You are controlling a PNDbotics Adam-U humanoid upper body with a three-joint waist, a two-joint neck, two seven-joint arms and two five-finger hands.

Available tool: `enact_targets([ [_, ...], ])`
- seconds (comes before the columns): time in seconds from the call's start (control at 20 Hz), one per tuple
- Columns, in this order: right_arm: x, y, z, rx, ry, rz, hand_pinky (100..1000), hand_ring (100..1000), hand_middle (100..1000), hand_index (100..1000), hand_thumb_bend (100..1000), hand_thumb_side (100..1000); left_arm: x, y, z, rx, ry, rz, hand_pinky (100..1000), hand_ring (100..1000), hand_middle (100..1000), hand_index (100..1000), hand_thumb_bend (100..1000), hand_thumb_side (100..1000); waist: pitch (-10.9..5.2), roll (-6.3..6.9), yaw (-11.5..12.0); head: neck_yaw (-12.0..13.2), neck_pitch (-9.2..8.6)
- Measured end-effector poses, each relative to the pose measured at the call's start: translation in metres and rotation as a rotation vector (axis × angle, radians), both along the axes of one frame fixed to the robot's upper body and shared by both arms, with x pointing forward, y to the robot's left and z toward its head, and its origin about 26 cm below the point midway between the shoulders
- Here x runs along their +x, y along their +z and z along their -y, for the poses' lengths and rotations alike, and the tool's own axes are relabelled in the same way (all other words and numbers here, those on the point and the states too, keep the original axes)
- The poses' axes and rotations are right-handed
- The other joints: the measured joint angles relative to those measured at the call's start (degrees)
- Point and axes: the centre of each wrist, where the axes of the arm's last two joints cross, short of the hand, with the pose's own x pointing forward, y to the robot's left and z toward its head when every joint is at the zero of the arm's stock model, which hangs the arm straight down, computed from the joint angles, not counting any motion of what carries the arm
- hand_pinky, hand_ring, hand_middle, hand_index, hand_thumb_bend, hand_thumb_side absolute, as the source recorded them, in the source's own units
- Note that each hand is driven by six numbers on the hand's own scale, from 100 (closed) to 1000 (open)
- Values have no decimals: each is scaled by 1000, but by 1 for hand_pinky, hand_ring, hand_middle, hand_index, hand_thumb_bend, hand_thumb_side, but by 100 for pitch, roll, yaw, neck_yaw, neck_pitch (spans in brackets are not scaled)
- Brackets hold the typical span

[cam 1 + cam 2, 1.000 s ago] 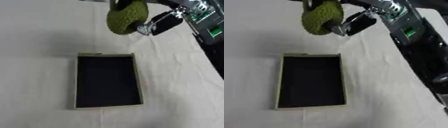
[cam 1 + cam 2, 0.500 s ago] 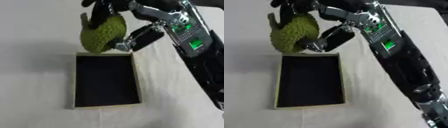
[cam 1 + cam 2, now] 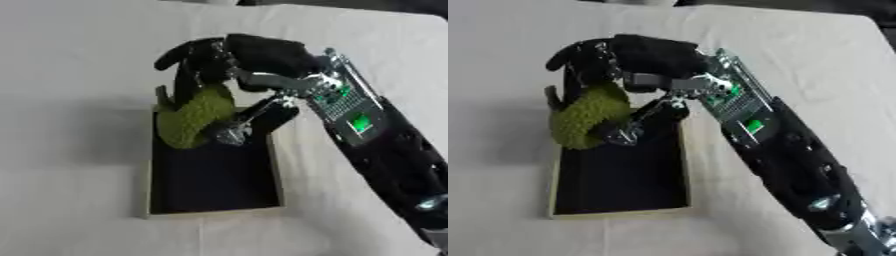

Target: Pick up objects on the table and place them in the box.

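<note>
right hand (image 3: 229, 60) reaches in from the lower right, arm running diagonally up across the view. fingers curl down over the top of a green bumpy object (image 3: 194, 117), thumb pressing its lower right side; the object is pinched between them.

green bumpy object: rounded, rough-textured, yellow-green, with a short dark stalk-like bit showing at its upper left. it hangs over the far left corner of the box (image 3: 276, 170), partly overlapping the far rim. cannot tell whether its underside touches the box floor or is just above it.

box: shallow rectangular tray, pale tan walls, dark interior. lies on the counter (image 3: 70, 60), nearly square. nothing else visible inside; near half of the interior is bare dark floor.

forearm (image 3: 750, 120) of the right arm carries an exposed panel with green lights, silver parts near the wrist. the arm passes over the right wall of the box at the far end, then continues to the lower right corner.

counter: covered in a pale, slightly creased cloth. a soft shadow lies left of the box and object.

left hand shows in neither view.
</note>
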Motion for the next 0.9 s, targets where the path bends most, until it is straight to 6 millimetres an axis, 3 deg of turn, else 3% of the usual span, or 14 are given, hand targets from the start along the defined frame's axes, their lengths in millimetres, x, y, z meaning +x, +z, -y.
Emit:
enact_targets([
  [0.45,7,-32,3,-67,-47,-23,606,939,637,726,100,211,0,0,0,0,-3,-2,587,646,564,712,100,560,-4,7,-19,-4,30],
  [0.6,8,-35,3,-80,-50,-10,664,969,695,757,100,219,0,0,0,0,-3,-2,587,646,564,712,100,562,-16,7,-21,-8,32],
  [0.9,9,-38,7,-104,-62,33,818,1000,852,896,100,338,0,0,0,1,-3,-2,587,646,564,712,100,563,-25,7,-33,-10,33],
])
